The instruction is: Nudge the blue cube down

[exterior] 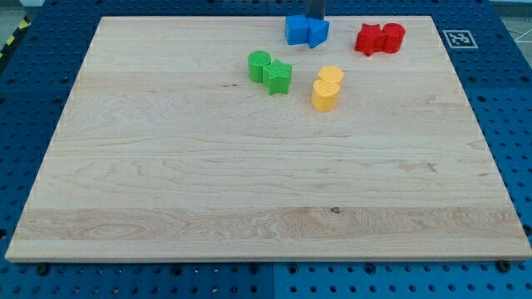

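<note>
While the rod is entering from the view's top edge, my tip point(316, 19) is sitting right at the top side of the 2 blue blocks, seemingly touching them where they meet; contact itself is too small to confirm. There is no claw on this rig, only the bare rod, so nothing is being grasped. The blue cube point(297, 29) is lying near the top edge of the wooden board point(249, 183), a little right of centre, with a blue triangular block point(318, 32) pressing against its right side. To the view's right, 2 red blocks point(381, 38) are sitting side by side, touching, shapes unclear. Below and left of the blue pair, a green cylinder point(259, 65) is touching a green star-like block point(279, 76). Just right of those, 2 yellow blocks point(327, 88) are lying diagonally, touching. A fiducial marker point(458, 38) is showing on the blue pegboard table point(33, 91).
</note>
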{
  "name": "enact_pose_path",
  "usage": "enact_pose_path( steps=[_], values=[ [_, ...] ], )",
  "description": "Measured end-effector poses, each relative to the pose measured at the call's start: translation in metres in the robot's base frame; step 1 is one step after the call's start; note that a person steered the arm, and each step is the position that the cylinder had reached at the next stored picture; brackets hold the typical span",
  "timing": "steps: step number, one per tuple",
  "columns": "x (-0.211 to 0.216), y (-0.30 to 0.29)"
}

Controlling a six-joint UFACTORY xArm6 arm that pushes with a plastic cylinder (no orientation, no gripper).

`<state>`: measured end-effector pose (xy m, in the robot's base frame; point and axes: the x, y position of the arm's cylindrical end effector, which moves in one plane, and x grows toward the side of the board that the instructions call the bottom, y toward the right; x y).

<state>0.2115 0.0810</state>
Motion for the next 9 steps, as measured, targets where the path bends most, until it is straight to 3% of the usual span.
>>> enact_pose_path(
  steps=[3, 5, 9],
  values=[
    [-0.019, 0.015],
    [-0.018, -0.031],
    [-0.008, -0.039]
  ],
)
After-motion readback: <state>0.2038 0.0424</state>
